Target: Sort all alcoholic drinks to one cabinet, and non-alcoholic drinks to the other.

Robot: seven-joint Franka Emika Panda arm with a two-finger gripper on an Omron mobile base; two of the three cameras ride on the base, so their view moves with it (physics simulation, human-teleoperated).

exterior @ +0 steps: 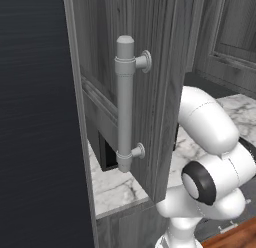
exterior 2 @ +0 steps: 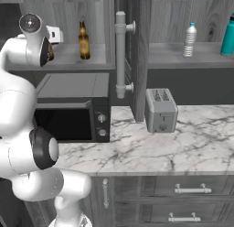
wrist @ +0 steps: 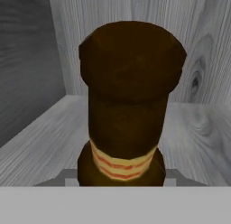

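The claw [exterior 2: 54, 36] is just above a brown beer bottle [wrist: 131, 105] on the left cabinet's shelf [exterior 2: 68, 60], beside another bottle [exterior 2: 83, 40]. Glass like that looks stiff, slick and breakable, so I'd grip the body rather than the neck.

Black microwave [exterior 2: 73, 112] and silver toaster [exterior 2: 161, 110] apart on the marble counter [exterior 2: 151, 150].

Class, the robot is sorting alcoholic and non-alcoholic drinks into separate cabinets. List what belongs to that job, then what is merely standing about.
Job: beer bottle below the claw; second beer bottle; water bottle; teal flask; wall cabinets.
Standing about: microwave; toaster; marble counter.
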